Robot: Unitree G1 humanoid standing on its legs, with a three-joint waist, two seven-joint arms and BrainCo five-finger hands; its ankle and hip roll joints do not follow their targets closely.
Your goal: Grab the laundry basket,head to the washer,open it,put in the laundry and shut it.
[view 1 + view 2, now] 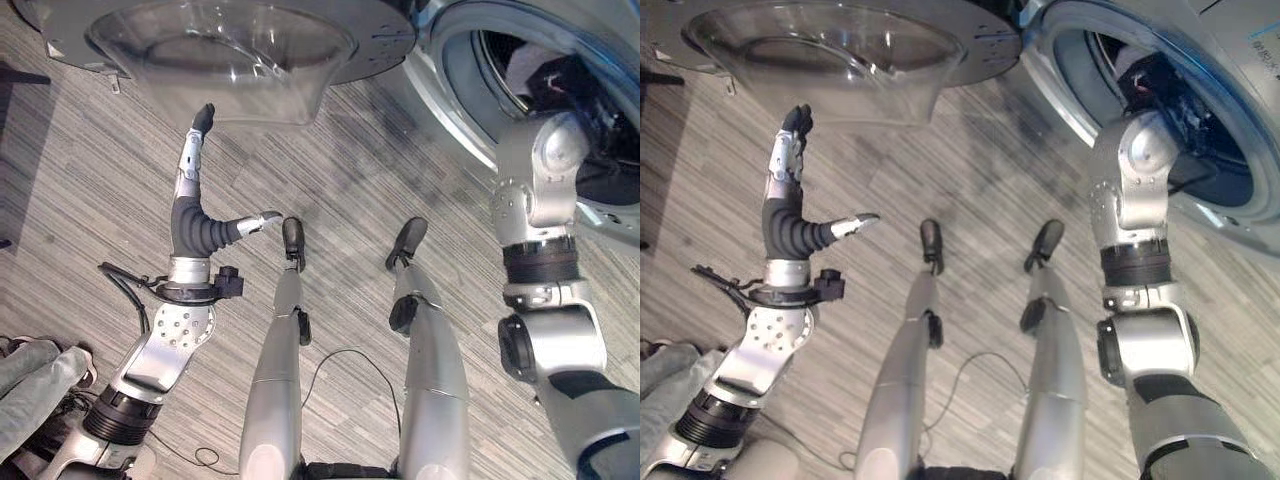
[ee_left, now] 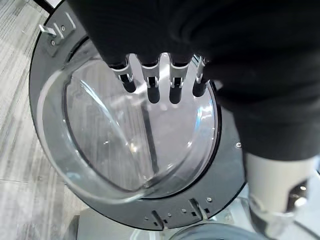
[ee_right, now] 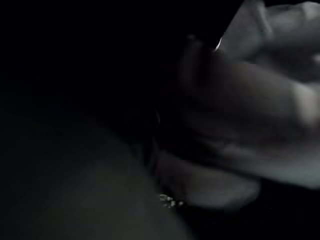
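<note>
Left hand (image 1: 190,170) is raised with straight fingers just below the open washer door (image 1: 230,40). Right arm reaches into the washer drum (image 1: 560,90); its finger state I cannot tell.

Under me the floor (image 1: 90,180) is grey wood-look plank with fine streaks, the boards running slantwise across my sight. The washer (image 1: 1240,60) stands on it at my front right. Its open door (image 1: 230,40), with a clear bowl-shaped window, hangs out above the planks at my front left without touching them. At my lower left a person's legs in grey trousers (image 1: 35,385) rest on the floor near my left arm; I think I see a shoe beside them, though it is cut off at the edge.
</note>
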